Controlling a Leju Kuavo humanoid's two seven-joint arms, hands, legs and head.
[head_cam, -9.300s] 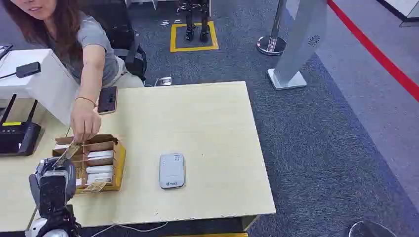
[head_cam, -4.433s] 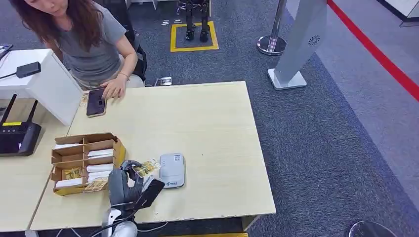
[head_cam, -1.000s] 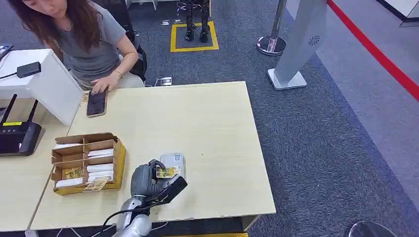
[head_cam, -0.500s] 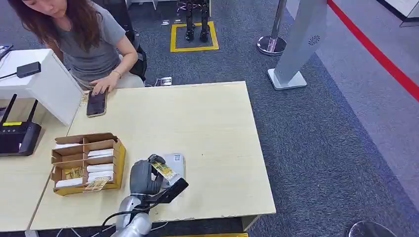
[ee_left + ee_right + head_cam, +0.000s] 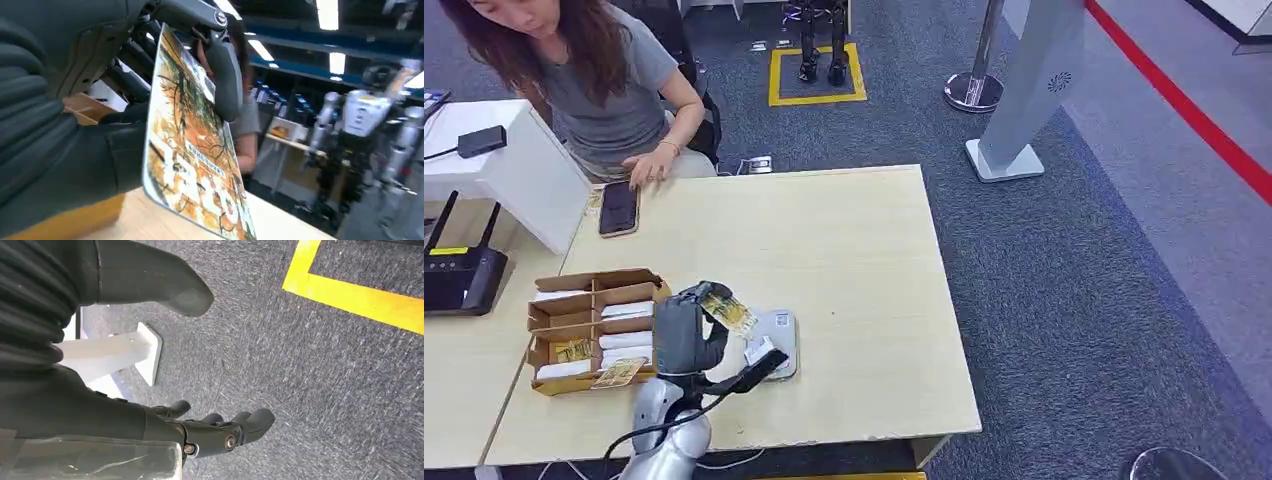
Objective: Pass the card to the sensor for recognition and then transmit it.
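At the left of the table the cardboard box holds stacks of white cards in its compartments, a yellow printed one in a lower-left cell and another lying on its front edge. Just right of it, the left hand pinches the card above the grey sensor; handing it on likely calls for a firm pinch and a free far edge. The right hand hangs over carpet, its fingers open and holding nothing.
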